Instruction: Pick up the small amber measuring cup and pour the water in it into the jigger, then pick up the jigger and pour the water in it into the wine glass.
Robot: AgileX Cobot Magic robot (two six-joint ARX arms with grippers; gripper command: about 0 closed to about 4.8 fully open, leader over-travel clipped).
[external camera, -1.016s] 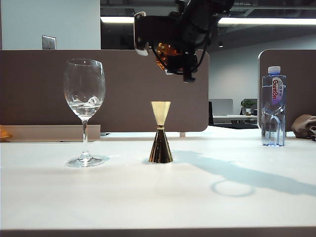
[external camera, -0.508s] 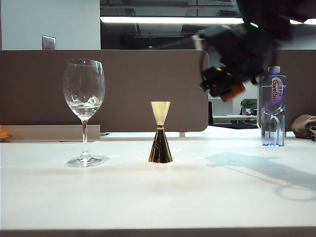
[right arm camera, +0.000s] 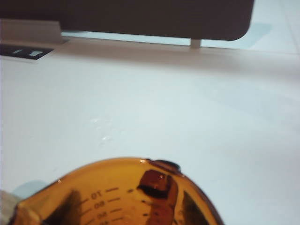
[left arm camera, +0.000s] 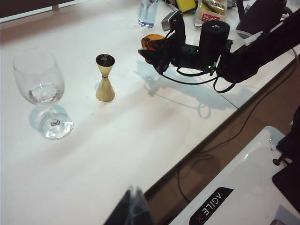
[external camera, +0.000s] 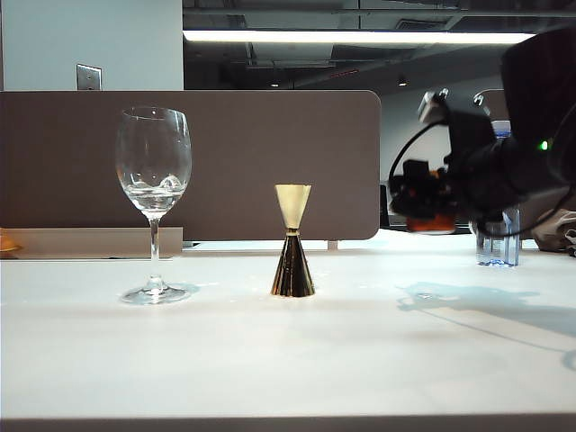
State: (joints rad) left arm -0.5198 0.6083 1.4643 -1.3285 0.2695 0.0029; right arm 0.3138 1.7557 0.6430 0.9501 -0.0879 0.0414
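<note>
The gold jigger (external camera: 292,243) (left arm camera: 105,77) stands upright mid-table, and the clear wine glass (external camera: 154,162) (left arm camera: 40,84) stands to its left. I cannot make out the water in the jigger. Well to the right of the jigger, above the table, my right gripper (external camera: 425,205) (left arm camera: 157,50) is shut on the small amber measuring cup (external camera: 432,220) (left arm camera: 151,42) (right arm camera: 117,194), which sits roughly upright. Its printed scale shows close up in the right wrist view. My left gripper (left arm camera: 133,208) hangs over the table's near edge, far from all vessels, fingertips together and holding nothing.
A clear plastic water bottle (external camera: 499,193) (left arm camera: 147,11) stands at the back right, just behind the right arm. A brown partition (external camera: 225,162) runs along the table's far side. Packets (left arm camera: 211,9) and a brown bag (external camera: 553,229) lie at the far right.
The right arm has swung from above the jigger to the right and down. The amber cup has turned from tipped back to upright. Jigger, glass and left arm have stayed put.
</note>
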